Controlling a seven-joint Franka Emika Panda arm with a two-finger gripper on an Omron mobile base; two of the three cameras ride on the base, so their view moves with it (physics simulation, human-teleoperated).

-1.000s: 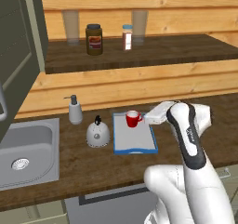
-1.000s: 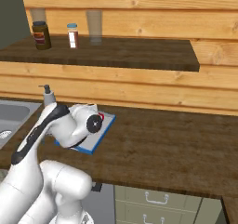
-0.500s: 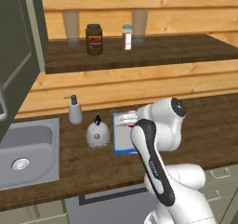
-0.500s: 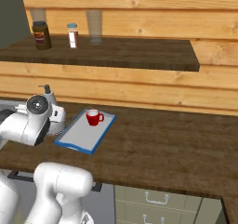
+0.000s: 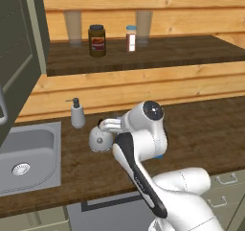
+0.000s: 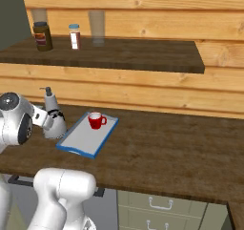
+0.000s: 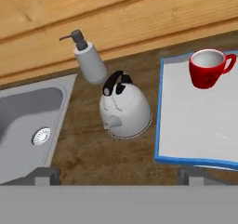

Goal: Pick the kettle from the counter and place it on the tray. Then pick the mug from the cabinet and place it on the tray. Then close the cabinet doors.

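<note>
Tool (image 7: 119, 176) hangs in front of the kettle (image 7: 124, 109) with fingers wide apart, nothing gripped; red mug (image 7: 208, 68) already sits on the tray (image 7: 186, 125).

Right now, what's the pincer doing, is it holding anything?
Pincer: open, holding nothing, in front of the kettle.

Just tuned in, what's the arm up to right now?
The open gripper hangs in front of the kettle, which stands on the counter between the soap bottle and the tray, not yet grasped. The red mug already stands on the tray. One cabinet door is open.
</note>
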